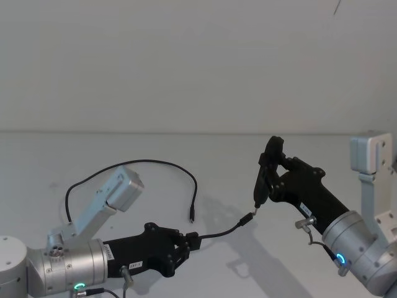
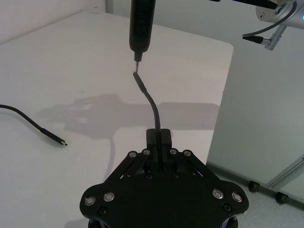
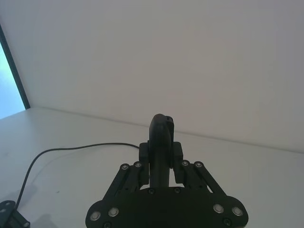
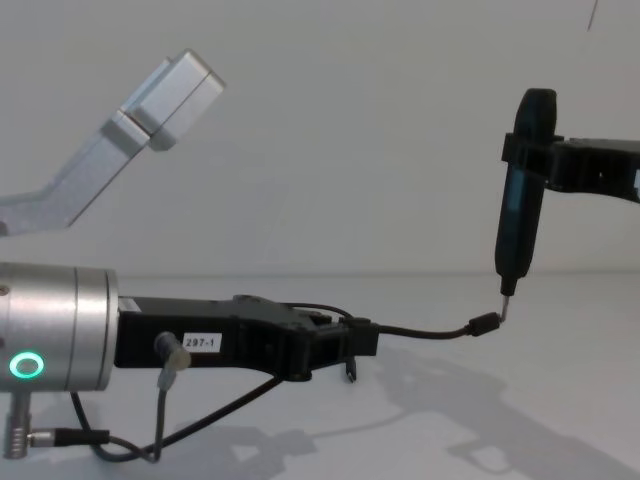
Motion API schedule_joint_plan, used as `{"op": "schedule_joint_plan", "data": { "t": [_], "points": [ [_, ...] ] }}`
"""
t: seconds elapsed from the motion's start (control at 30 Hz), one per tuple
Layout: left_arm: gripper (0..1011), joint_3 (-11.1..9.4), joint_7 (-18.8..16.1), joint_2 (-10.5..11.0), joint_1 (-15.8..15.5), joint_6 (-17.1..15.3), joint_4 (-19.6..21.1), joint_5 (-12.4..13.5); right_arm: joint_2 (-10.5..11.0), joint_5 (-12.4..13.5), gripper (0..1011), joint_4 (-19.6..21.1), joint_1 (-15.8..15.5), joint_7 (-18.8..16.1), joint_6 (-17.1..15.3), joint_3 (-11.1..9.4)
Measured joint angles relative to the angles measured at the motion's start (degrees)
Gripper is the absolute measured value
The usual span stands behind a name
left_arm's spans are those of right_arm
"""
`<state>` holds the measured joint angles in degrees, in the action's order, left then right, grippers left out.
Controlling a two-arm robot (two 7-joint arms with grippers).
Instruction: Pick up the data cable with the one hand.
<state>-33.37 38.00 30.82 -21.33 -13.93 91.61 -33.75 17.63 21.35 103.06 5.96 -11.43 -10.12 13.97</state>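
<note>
My left gripper (image 1: 191, 241) (image 2: 159, 137) (image 4: 360, 340), black with a "297-1" label, is shut on the data cable (image 1: 223, 232) (image 2: 154, 107) (image 4: 430, 332) near one end. A short stretch curves up from the jaws, off the table, to its small plug (image 1: 247, 218) (image 4: 484, 324). The rest of the cable loops back over the table, and its other plug (image 1: 192, 218) (image 2: 61, 141) lies flat. My right gripper (image 1: 268, 167) (image 3: 161, 152) (image 4: 525, 160) is shut on a black pen-shaped tool (image 1: 265, 180) (image 4: 522, 190) (image 2: 141, 23), held upright. Its thin tip is at the raised plug.
The white table (image 1: 124, 149) reaches back to a plain wall. Its edge (image 2: 223, 95) drops to the floor on my right side. A grey-white bracket (image 1: 371, 155) stands at the far right. A silver arm link (image 1: 121, 186) (image 4: 150, 110) rises over my left wrist.
</note>
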Motion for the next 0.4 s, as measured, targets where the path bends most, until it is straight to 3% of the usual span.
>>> {"op": "schedule_joint_plan", "data": {
  "t": [0.4],
  "points": [
    [40,0.0,0.0,0.0,0.0,0.0,0.0,0.0,-0.5,-0.3,279,-0.7,0.5,-0.5,0.1,-0.1]
  ]
}}
